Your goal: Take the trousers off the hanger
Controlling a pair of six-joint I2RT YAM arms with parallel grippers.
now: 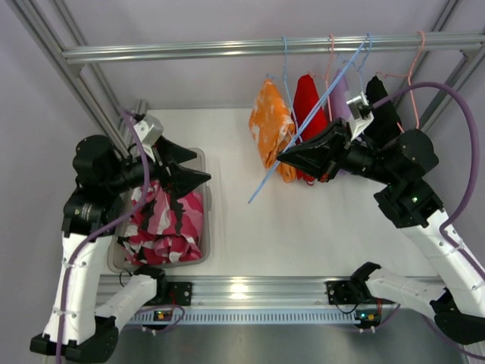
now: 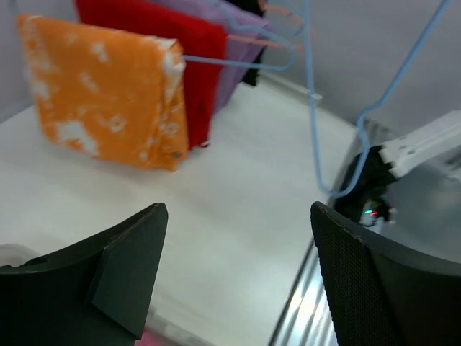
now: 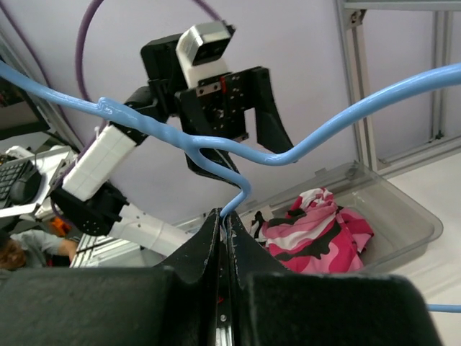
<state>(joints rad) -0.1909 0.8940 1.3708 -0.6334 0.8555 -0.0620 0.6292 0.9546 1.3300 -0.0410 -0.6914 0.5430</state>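
Camouflage trousers — pink, white, black; orange trousers — white blotches; hanger light blue.

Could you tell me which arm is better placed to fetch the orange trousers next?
Probably the left: the left fingers are open and empty, facing the orange trousers, whereas the right fingers, though nearer, are shut on the blue hanger.

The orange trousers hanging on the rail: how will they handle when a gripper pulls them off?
Probably floppy: the orange trousers drape folded over a thin hanger bar, and the camouflage pair lies crumpled in the bin. Likely light, since that wire holds them without visible sag. They may slide off sideways rather than lift, swinging the hanger.
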